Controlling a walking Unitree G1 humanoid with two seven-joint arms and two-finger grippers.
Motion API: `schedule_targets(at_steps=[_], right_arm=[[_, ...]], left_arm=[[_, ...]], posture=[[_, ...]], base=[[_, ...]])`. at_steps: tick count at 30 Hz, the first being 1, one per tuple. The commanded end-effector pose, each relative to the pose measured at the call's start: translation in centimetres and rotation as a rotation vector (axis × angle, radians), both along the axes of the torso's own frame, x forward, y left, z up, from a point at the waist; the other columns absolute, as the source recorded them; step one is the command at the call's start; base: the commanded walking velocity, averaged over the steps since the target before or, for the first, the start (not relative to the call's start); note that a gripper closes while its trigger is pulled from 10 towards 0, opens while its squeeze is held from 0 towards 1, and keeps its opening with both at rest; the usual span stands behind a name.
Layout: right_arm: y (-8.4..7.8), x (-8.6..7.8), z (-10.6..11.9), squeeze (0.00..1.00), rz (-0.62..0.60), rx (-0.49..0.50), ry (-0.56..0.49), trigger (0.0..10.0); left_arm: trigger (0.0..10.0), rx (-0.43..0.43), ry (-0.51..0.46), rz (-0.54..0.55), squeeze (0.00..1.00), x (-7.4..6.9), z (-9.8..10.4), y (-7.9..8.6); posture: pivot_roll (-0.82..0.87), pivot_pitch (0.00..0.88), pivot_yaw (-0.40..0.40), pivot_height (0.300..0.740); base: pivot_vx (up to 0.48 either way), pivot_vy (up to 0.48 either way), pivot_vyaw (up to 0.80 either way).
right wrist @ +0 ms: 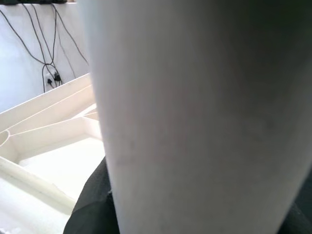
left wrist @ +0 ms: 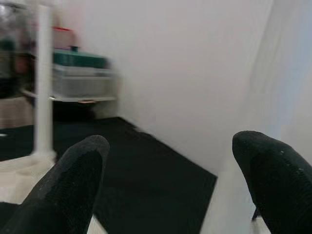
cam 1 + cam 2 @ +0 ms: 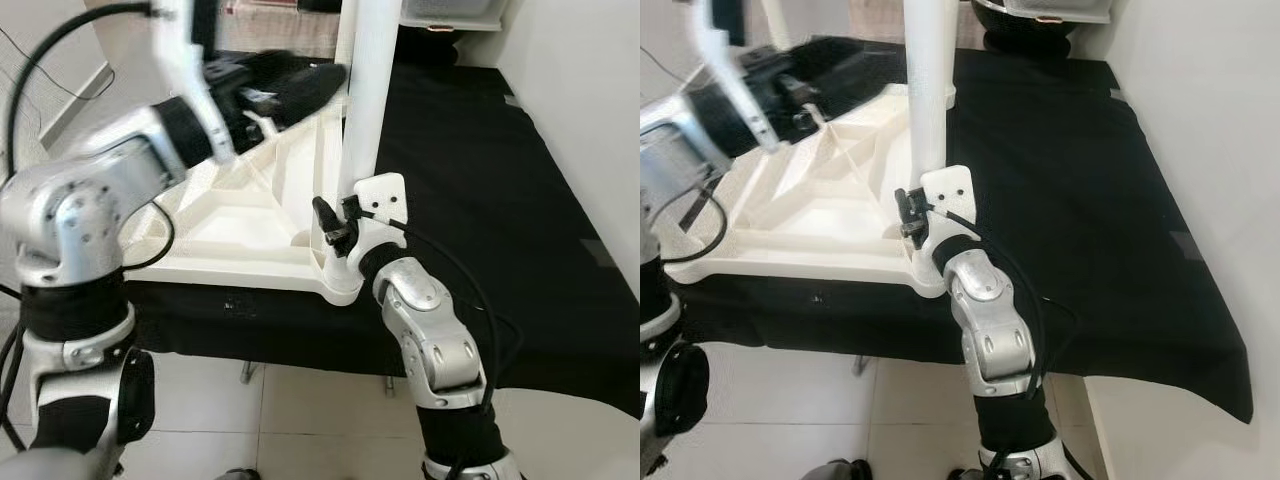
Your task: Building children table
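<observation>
Left eye view, tabletop: the white moulded plastic children's tabletop [image 3: 240, 225] lies upside down, ribbed underside up, on the black cloth-covered surface [image 3: 480, 180].
Left eye view, leg: the white round plastic table leg [image 3: 372, 90] stands upright in the tabletop's near corner socket, the corner closest to the robot.
Left eye view, right arm: the right gripper [image 3: 345, 235] sits at the foot of the leg; its fingers are visible beside the wrist plate here.
Left eye view, left arm: the left gripper [image 3: 300, 85] reaches across above the tabletop toward the leg, blurred, near the leg but apart from it.
Right eye view, scene: the same corner shows, with the leg plumb over the tabletop's corner and the cloth hanging over the near edge above the pale tiled floor [image 3: 770, 440].
Left wrist view, fingers: two black padded fingers [image 2: 63, 187] stand wide apart with nothing between them; the leg [image 2: 43, 83] rises beyond them from the tabletop.
Right wrist view, grip: the leg [image 1: 195, 112] sits pressed up against the camera, dark finger pads either side, so the gripper seems clamped on it.
Risk: if the leg is not fully seated, letting go could tip it off the tabletop.
Risk: sideways force may slide the tabletop on the cloth toward the edge.
</observation>
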State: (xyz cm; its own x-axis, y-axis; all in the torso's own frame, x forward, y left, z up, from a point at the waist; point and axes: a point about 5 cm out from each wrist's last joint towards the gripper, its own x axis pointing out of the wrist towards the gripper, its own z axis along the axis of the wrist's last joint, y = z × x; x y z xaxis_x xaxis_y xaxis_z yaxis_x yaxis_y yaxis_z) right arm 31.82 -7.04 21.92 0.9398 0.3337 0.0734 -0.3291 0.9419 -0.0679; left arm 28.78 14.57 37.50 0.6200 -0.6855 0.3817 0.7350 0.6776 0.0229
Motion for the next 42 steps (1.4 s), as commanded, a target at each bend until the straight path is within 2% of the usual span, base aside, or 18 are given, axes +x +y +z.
schedule_targets(at_steps=[1, 2, 5, 6, 7, 8, 10, 11, 12, 15, 18, 22, 23, 24, 25, 29, 32, 42], right_arm=[[-1.6, 0.7, -3.5, 0.00, -0.111, -0.033, 0.189, 0.0], [-1.6, 0.7, -3.5, 0.00, -0.111, -0.033, 0.189, 0.0], [-1.7, 0.9, -3.5, 0.00, -0.115, -0.025, 0.186, 0.0], [-1.7, 1.0, -3.4, 0.00, -0.116, -0.018, 0.184, 3.6], [-1.8, 1.0, -3.3, 0.00, -0.121, -0.005, 0.180, 10.0], [-1.8, 1.0, -3.3, 0.00, -0.121, -0.005, 0.180, 10.0], [-2.0, 1.2, -3.0, 0.00, -0.118, 0.035, 0.155, 10.0], [-2.2, 1.2, -2.7, 0.71, -0.105, 0.062, 0.131, 10.0], [-2.3, 1.3, -2.4, 1.00, -0.084, 0.084, 0.107, 10.0], [-2.4, 1.3, -2.2, 1.00, -0.066, 0.105, 0.089, 10.0], [-2.7, 1.2, -1.3, 1.00, 0.041, 0.200, 0.036, 10.0], [-2.8, 1.0, -0.6, 1.00, 0.144, 0.220, 0.004, 10.0], [-2.9, 1.0, -0.1, 0.22, 0.231, 0.225, -0.010, 10.0], [-3.1, 1.1, 0.3, 0.00, 0.292, 0.200, -0.032, 10.0], [-3.1, 1.1, 0.3, 0.00, 0.292, 0.200, -0.032, 10.0], [-4.4, 2.5, 2.7, 0.00, 0.587, 0.043, -0.106, 10.0], [-4.6, 2.9, 3.7, 0.00, 0.694, -0.005, -0.124, 10.0], [-4.5, 4.0, 5.9, 0.00, 1.012, -0.030, -0.110, 10.0]], left_arm=[[10.0, 0.016, -0.028, -0.036, 0.00, -1.6, -0.3, 0.2], [10.0, 0.016, -0.028, -0.036, 0.00, -1.6, -0.3, 0.2], [10.0, 0.101, -0.014, -0.075, 0.00, -3.8, -2.7, 0.0], [10.0, 0.153, 0.015, -0.093, 0.00, -4.9, -4.3, -0.4], [10.0, 0.215, 0.071, -0.090, 0.00, -5.8, -6.6, -0.8], [10.0, 0.215, 0.071, -0.090, 0.00, -5.8, -6.6, -0.8], [10.0, 0.302, 0.192, -0.064, 0.00, -7.7, -11.0, -1.2], [10.0, 0.336, 0.264, -0.019, 0.00, -8.2, -13.5, -1.1], [10.0, 0.352, 0.314, 0.013, 0.00, -8.7, -15.3, -1.0], [10.0, 0.351, 0.348, 0.032, 0.00, -9.0, -16.6, -1.1], [10.0, 0.289, 0.410, 0.131, 0.00, -9.0, -19.7, -2.4], [10.0, 0.253, 0.429, 0.184, 0.00, -8.9, -20.7, -2.7], [10.0, 0.253, 0.438, 0.208, 0.00, -9.0, -21.1, -2.7], [10.0, 0.245, 0.447, 0.222, 0.00, -9.1, -21.4, -2.8], [10.0, 0.245, 0.447, 0.222, 0.00, -9.1, -21.4, -2.8], [10.0, 0.198, 0.436, 0.275, 0.00, -9.7, -21.1, -2.2], [10.0, 0.211, 0.408, 0.286, 0.00, -10.3, -21.2, -2.1], [10.0, 0.225, 0.317, 0.253, 0.00, -13.0, -21.1, -3.6]], posture=[[0.02, 0.155, -0.082, 0.740], [0.02, 0.155, -0.082, 0.740], [0.03, 0.154, -0.076, 0.740], [0.03, 0.155, -0.074, 0.740], [0.03, 0.158, -0.070, 0.740], [0.03, 0.158, -0.070, 0.740], [0.03, 0.161, -0.066, 0.740], [0.04, 0.168, -0.053, 0.740], [0.04, 0.171, -0.051, 0.740], [0.04, 0.171, -0.051, 0.740], [0.04, 0.187, -0.037, 0.740], [0.04, 0.196, -0.035, 0.740], [0.05, 0.205, -0.036, 0.740], [0.05, 0.211, -0.038, 0.740], [0.05, 0.211, -0.038, 0.740], [0.07, 0.236, -0.050, 0.740], [0.08, 0.248, -0.056, 0.740], [0.13, 0.307, -0.082, 0.740]], base=[[0.000, 0.000, 0.00], [0.000, 0.000, 0.00], [0.000, 0.000, 0.00], [0.000, 0.000, 0.00], [0.000, 0.000, 0.00], [0.000, 0.000, 0.00], [0.000, 0.000, 0.00], [0.000, 0.000, 0.00], [0.000, 0.000, 0.00], [0.000, 0.000, 0.00], [0.000, 0.000, 0.00], [0.000, 0.000, 0.00], [0.000, 0.000, 0.00], [0.000, 0.000, 0.00], [0.000, 0.000, 0.00], [0.000, 0.000, 0.00], [0.000, 0.000, 0.00], [0.000, 0.000, 0.00]])
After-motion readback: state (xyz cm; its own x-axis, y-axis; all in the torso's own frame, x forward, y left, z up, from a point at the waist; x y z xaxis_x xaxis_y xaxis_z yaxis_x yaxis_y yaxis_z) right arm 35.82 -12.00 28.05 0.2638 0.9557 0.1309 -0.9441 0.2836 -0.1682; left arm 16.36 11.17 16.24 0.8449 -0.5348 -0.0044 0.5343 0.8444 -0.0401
